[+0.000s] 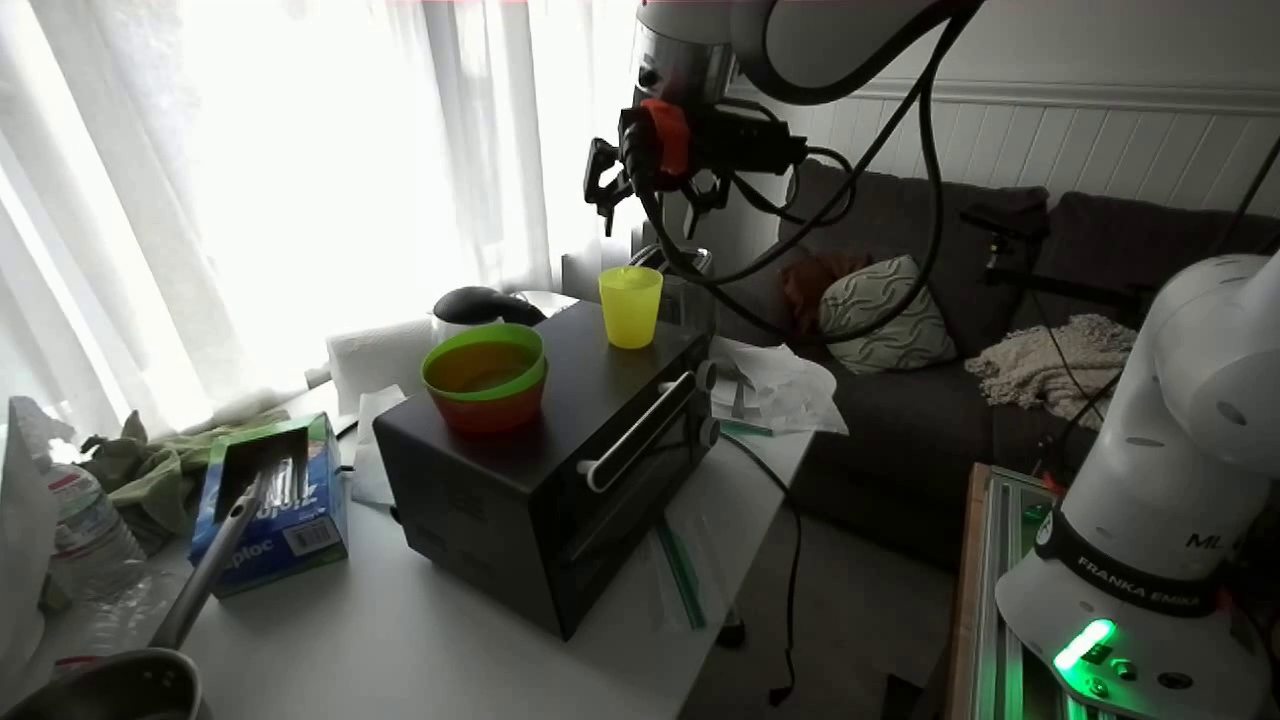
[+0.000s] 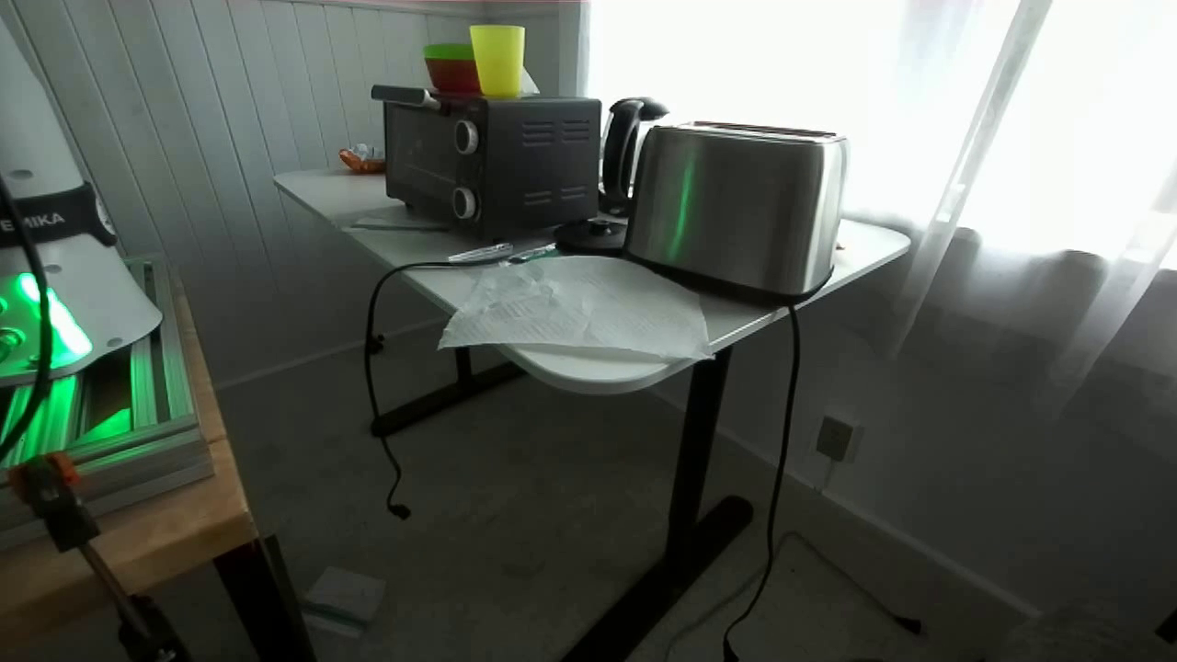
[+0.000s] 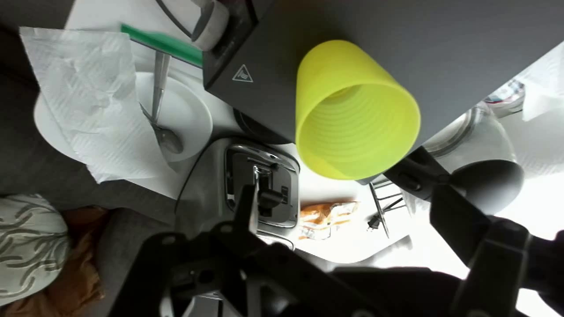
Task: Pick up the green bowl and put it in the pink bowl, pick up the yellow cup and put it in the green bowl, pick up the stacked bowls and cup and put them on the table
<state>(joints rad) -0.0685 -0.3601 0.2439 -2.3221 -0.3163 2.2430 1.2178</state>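
Observation:
The green bowl (image 1: 483,352) sits nested inside the pink bowl (image 1: 490,411), which looks red here. Both stand on top of the black oven and also show in an exterior view, green rim (image 2: 448,51) above pink side (image 2: 453,76). The yellow cup (image 1: 631,308) stands upright and apart from the bowls, on the oven's other end. It also shows beside them in an exterior view (image 2: 497,61) and in the wrist view (image 3: 352,127). My gripper (image 1: 650,228) is open and empty above the cup. Its fingers (image 3: 346,198) are spread wide in the wrist view. The bowls are out of the wrist view.
The black oven (image 1: 470,500) stands on the white table (image 1: 350,640). A steel toaster (image 2: 736,207) and a kettle (image 2: 622,152) stand close by. A blue box (image 1: 275,510) and a pan (image 1: 110,685) are on the table. A paper sheet (image 2: 579,308) overhangs the table's edge.

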